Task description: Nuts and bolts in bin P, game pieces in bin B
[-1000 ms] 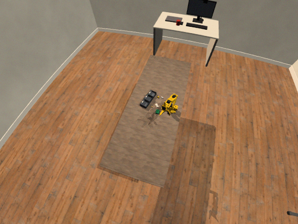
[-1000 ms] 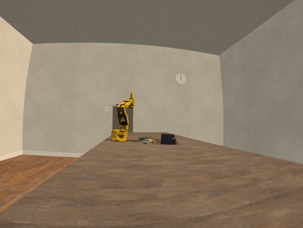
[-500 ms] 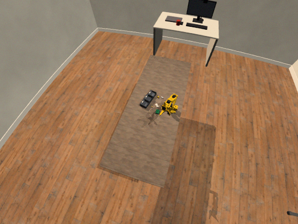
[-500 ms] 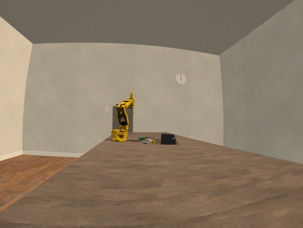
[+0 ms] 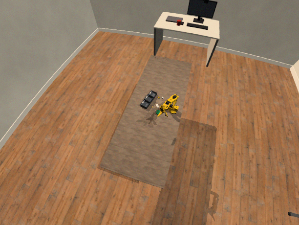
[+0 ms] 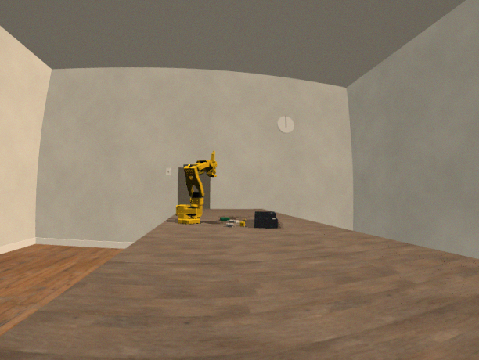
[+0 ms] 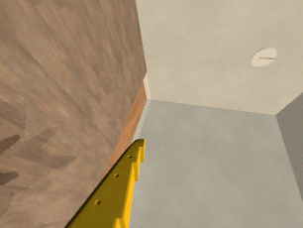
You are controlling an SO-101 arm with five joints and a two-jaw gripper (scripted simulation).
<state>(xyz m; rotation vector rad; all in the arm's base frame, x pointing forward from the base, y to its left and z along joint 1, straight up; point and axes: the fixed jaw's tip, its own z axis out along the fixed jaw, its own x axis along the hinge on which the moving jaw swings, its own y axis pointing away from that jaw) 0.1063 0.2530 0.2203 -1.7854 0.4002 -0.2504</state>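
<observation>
My yellow arm (image 5: 171,104) stands on the brown table top, next to a row of black bins (image 5: 148,100). The bins also show in the exterior view (image 6: 266,220); their letters are too small to read. My gripper (image 6: 213,160) is raised high above the table, pointing roughly level, open and empty. In the wrist view only one yellow jaw (image 7: 119,193) shows against the wall. A green piece (image 5: 158,112) lies close to the arm's front and also shows in the exterior view (image 6: 224,218). A white piece (image 5: 157,105) and small yellow pieces (image 5: 159,98) lie between arm and bins.
The table top (image 5: 151,127) is long and narrow, with its edges close to the arm's right side. A desk with a monitor (image 5: 186,23) stands far behind. A wall clock (image 6: 286,124) hangs on the far wall.
</observation>
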